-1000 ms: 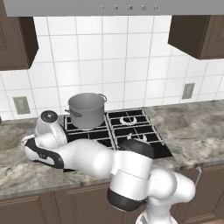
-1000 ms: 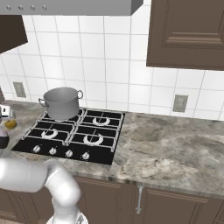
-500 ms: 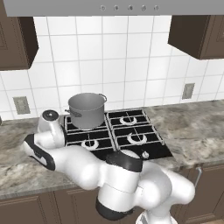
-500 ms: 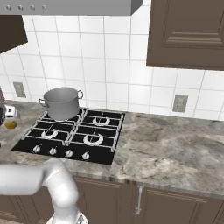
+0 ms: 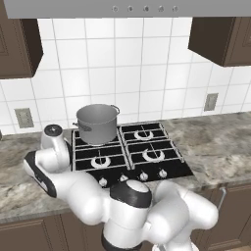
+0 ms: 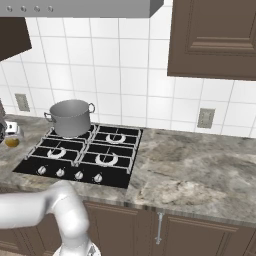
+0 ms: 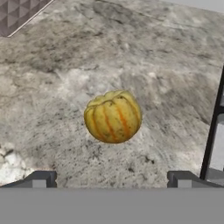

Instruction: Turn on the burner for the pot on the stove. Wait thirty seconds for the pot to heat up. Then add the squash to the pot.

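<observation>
arm (image 5: 88,196) – glossy white, rounded | joints – black bands | fingers (image 7: 39,179) – dark grey

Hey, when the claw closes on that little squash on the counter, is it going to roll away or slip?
The squash is roundish and sits loose on the flat stone counter, so a nudge from one side would probably roll it. Its ribbed, smooth-looking skin may slip a little between narrow fingers. It looks firm, so it likely won't squash. The open claw is still short of it but lined up evenly from side to side, which should help.

Evenly lit, bright rendered kitchen with soft, flat light, sharp focus throughout, no glare or blur, and a faint shadow under the squash (image 7: 113,116) on the counter (image 7: 131,52).
</observation>
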Robot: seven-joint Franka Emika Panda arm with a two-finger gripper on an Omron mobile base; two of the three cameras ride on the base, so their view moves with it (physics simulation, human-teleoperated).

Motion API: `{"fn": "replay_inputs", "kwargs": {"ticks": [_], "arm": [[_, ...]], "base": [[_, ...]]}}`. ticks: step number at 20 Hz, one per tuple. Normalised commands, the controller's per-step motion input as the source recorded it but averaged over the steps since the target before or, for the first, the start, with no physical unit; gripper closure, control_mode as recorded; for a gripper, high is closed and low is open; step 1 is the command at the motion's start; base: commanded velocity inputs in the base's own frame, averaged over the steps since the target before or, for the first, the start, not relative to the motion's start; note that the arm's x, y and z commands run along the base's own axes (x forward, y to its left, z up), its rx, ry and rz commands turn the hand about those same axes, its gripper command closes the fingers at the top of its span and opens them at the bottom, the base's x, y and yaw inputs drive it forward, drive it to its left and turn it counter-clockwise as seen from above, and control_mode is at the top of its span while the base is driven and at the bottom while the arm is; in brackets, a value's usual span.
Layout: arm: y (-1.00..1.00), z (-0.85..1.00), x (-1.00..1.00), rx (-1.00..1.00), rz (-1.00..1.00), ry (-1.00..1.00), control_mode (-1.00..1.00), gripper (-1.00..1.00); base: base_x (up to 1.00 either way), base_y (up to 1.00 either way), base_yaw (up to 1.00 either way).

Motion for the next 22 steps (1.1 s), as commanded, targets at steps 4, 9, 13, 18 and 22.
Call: {"fn": "replay_inputs", "kwargs": {"ticks": [4,9,13,18,22], "arm": [[0.13,-0.02,0.08,0.0,0.0,0.0,-1.0,-1.0],[0.21,-0.11,0.2,-0.01,0.0,0.0,-1.0,-1.0],[0.17,-0.13,0.28,-0.03,0.0,0.0,-1.0,-1.0],[0.09,-0.11,0.35,-0.04,0.0,0.0,-1.0,-1.0],[0.0,-0.04,0.32,-0.02,0.0,0.0,-1.0,-1.0]], "base": [[0.0,0.0,0.0],[0.0,0.0,0.0],[0.0,0.0,0.0],[0.0,0.0,0.0],[0.0,0.0,0.0]]}}
